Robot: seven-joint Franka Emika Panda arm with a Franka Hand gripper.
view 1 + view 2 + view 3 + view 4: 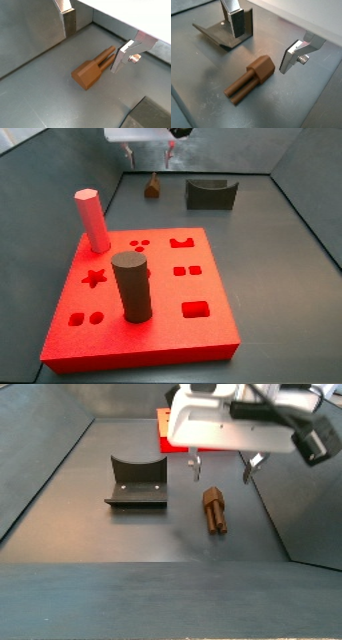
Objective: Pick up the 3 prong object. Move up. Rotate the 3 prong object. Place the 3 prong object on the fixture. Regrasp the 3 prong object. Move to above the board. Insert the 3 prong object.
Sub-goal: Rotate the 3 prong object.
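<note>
Zero of the seven steps look done from here. 3 prong object point(214, 511) lies flat on the grey floor, untouched, prongs visible in both wrist views point(93, 69) point(250, 80); nothing is gripping it. Gripper point(223, 468) hangs just above the piece with its jaws spread wide and empty; in a wrist view one silver finger point(124, 56) sits close beside the prong end, the other finger point(67, 17) well off to the far side, so the piece lies between the two plates but neither pad touches it as far as I can tell. Fixture point(136, 483) stands empty just beside the piece, U-notch up, also seen behind the finger in a wrist view point(221, 32). Board point(138, 298) is well apart at the other end of the bin, with the pink peg point(94, 221) and dark cylinder point(131, 286) standing in it; which cut-out takes the 3 prong piece I can't tell. My read: we're at pre-grasp for step one. Remaining: descend, close on it, lift, rotate, set on fixture, regrasp, travel over board, insert. Risk I'd flag: the piece lies skewed to the jaws, so closing may twist it.
</note>
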